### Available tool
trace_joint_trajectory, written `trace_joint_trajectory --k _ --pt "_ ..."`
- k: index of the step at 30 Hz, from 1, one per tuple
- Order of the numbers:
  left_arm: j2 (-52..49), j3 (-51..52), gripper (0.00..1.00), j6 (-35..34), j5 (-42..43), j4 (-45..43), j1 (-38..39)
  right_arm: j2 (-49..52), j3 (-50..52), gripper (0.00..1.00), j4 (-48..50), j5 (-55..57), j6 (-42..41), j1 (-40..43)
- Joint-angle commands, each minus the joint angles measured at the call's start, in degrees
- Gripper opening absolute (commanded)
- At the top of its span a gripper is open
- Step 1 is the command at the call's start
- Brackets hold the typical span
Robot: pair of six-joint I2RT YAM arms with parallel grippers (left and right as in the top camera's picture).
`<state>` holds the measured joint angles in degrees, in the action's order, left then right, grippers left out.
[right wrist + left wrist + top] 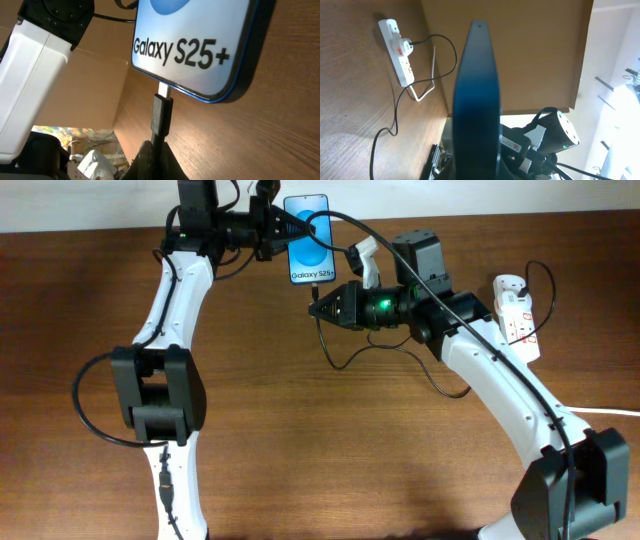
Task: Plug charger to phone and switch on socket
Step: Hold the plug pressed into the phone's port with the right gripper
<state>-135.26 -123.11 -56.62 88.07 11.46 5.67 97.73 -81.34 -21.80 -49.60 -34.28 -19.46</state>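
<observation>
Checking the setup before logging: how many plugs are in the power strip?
1: a white adapter in the power strip, with the black charger cable running from it. No others visible.

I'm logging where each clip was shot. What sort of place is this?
Likely a robotics lab bench, not a home: left arm and right arm at a wooden table, with a phone and power strip as props.

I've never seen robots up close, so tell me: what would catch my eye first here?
The bright blue phone, held at top centre of the overhead view by the left gripper. Just below it, the right gripper holds the black charger, its tip meeting the phone's bottom edge. The white socket lies far right.
</observation>
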Motion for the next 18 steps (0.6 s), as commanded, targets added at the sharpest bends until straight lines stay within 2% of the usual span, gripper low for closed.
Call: trace_joint_trajectory --k 1,18 --pt "0.44 -0.68 0.0 0.72 2.05 -0.31 0.48 0.15 -0.96 0.04 1.09 0.33 0.33 0.37" --pt "0.44 -0.68 0.0 0.48 2.05 -0.31 1.01 0.15 -0.94 0.04 -0.87 0.74 0.37 0.37"
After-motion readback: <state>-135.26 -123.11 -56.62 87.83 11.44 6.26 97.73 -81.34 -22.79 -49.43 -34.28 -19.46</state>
